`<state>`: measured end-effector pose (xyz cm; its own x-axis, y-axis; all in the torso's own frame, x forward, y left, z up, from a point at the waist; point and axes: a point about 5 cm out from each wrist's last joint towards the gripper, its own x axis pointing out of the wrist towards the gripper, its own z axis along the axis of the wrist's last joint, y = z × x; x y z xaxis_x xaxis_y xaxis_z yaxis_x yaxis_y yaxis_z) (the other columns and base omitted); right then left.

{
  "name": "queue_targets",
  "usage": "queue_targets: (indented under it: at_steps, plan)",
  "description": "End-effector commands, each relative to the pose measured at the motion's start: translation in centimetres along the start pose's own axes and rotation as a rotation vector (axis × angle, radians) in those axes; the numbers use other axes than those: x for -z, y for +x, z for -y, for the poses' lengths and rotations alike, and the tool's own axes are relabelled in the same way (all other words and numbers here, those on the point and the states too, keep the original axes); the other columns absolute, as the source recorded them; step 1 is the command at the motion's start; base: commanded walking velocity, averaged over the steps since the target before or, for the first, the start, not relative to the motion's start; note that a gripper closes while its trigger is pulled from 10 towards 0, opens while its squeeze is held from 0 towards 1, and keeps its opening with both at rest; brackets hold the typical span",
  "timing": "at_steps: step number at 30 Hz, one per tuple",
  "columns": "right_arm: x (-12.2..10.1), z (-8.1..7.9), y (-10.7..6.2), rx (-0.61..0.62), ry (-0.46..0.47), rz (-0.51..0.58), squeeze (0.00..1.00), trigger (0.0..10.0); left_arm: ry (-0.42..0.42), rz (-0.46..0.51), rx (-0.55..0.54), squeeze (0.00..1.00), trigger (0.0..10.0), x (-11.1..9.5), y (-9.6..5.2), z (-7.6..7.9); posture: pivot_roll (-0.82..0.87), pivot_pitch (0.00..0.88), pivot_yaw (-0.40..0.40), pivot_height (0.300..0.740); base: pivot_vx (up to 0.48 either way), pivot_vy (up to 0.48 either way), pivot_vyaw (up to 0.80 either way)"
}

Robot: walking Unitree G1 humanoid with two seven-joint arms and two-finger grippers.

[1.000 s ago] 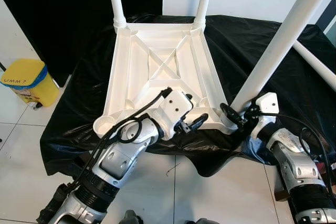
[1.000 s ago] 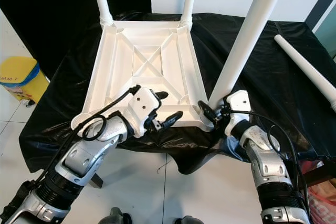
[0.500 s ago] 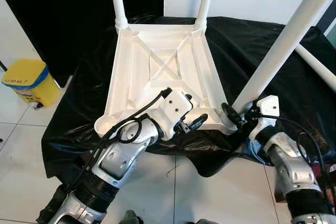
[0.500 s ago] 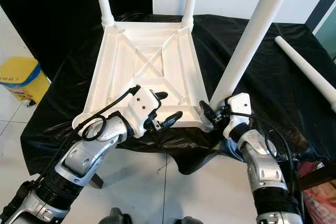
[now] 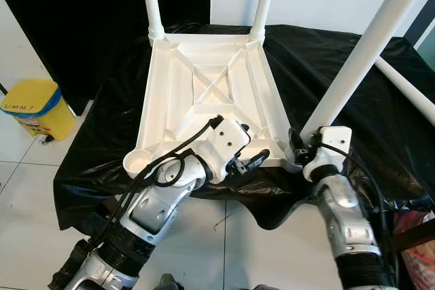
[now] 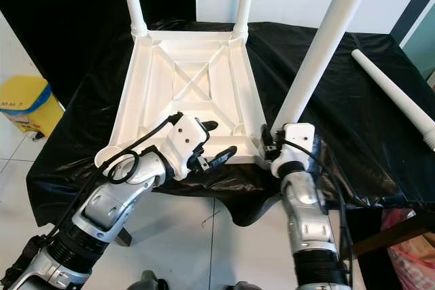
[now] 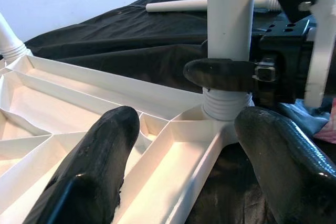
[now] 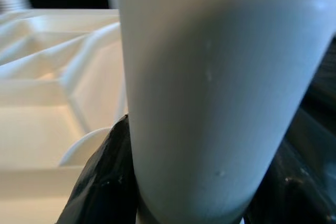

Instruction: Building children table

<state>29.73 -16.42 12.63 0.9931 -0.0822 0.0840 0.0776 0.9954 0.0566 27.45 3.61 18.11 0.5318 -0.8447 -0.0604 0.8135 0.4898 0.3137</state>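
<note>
Black-draped bench (image 5: 326, 66): right gripper (image 5: 302, 149) now on near side of leg (image 5: 353, 66)

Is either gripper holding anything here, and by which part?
The right gripper clamps the near-right table leg at its base, just above the socket. The left gripper holds nothing.

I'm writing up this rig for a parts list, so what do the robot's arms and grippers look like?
Both arms are silver metal with ribbed black rings lower down and loose black cables looping alongside. Each wrist carries a white boxy housing. The left gripper and right gripper each have two long, glossy black, rounded fingers.
</note>
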Motion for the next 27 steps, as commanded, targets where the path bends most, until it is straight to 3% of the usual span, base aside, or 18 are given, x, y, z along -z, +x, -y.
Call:
queue_targets:
  at_steps: [1,8,19,20,21,27]
  plan:
    - [2.6,1.0,-0.9,0.063,-0.012,-0.135,0.00,10.0,-0.003,-0.004,0.087,0.00,10.0,0.0,0.0,0.9,-0.01,0.097,-0.068,0.740,0.000,0.000,0.00]
    - [1.8,-0.7,-1.1,0.130,0.082,-0.084,0.00,10.0,-0.013,-0.005,0.090,0.00,10.0,0.0,0.2,1.0,-0.02,0.113,-0.060,0.740,0.000,0.000,0.00]
    - [1.2,-1.3,-0.9,0.126,0.066,-0.059,0.00,10.0,-0.013,-0.004,0.077,0.00,10.0,-0.1,0.2,0.7,-0.02,0.115,-0.059,0.740,0.000,0.000,0.00]
    - [1.0,-1.3,-0.9,0.129,0.067,-0.051,0.65,10.0,-0.012,-0.004,0.076,0.00,10.0,-0.1,0.2,0.7,-0.02,0.115,-0.059,0.740,0.000,0.000,0.00]
    - [0.9,-1.4,-0.9,0.127,0.058,-0.043,1.00,10.0,-0.011,-0.005,0.074,0.00,10.0,0.0,0.2,0.6,-0.02,0.114,-0.059,0.740,0.000,0.000,0.00]
    - [0.2,-1.2,-0.9,0.080,0.075,0.001,1.00,10.0,-0.008,-0.004,0.069,0.00,10.0,-0.1,0.2,0.4,-0.02,0.110,-0.058,0.740,0.000,0.000,0.00]
